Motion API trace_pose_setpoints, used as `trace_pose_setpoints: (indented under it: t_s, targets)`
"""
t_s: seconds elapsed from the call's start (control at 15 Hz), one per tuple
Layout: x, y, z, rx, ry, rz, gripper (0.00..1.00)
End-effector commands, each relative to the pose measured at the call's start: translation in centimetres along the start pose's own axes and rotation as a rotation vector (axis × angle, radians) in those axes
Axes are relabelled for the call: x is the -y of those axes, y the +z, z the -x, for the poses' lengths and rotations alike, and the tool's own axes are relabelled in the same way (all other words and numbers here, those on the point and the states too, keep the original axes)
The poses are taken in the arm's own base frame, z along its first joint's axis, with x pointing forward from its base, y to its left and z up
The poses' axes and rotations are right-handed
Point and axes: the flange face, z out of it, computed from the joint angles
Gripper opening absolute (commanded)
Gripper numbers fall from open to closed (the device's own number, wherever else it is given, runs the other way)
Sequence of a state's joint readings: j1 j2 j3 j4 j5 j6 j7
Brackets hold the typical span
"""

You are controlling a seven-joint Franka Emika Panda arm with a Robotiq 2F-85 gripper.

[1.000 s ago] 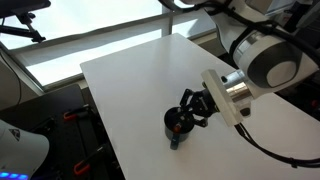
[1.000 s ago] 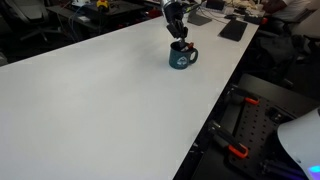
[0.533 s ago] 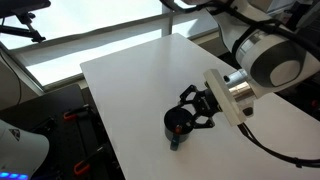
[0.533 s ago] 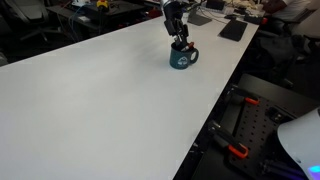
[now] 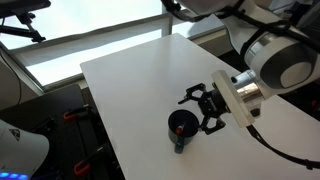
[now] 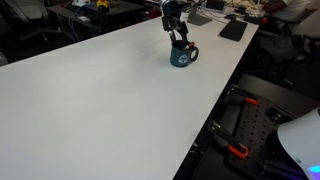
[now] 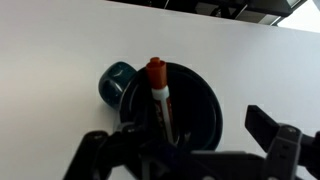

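Claw (image 5: 201,110) had opened since a second before, when it was pinched shut over the mug. Its fingers now stood wide apart, holding nothing, a little above the rim and to the mug's side.

Red-capped marker (image 7: 159,92) was released. In the wrist view it stood nearly upright inside the dark teal mug (image 7: 207,92), cap up, leaning on the inner wall.

In an exterior view the mug (image 6: 182,57) sat far along the white table (image 6: 100,100), near its right edge.

Judgement: the marker was delivered and the release looked complete. The mug appeared to have shifted slightly.
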State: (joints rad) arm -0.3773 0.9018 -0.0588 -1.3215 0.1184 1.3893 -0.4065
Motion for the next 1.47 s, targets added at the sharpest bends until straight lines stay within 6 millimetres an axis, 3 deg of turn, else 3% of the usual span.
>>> trace_pose_setpoints:
  t_s: [0.0,0.27,0.53,0.93,1.13,1.27,1.33,1.4]
  targets:
    - [-0.3,-0.3,-0.5,0.02,-0.002,-0.031,1.0]
    - [-0.2,0.1,-1.0,0.047,-0.004,-0.044,1.0]
    - [-0.4,1.0,-1.6,0.08,-0.002,-0.061,0.93]
    - [-0.5,1.5,-1.8,0.114,0.001,-0.08,0.95]
    - [-0.5,1.7,-1.9,0.124,0.001,-0.086,0.86]
    - [-0.6,1.7,-1.8,0.123,0.001,-0.095,0.93]
    - [-0.6,1.4,-1.6,0.116,0.0,-0.097,0.65]
    - [-0.7,1.3,-1.6,0.113,0.001,-0.101,0.66]
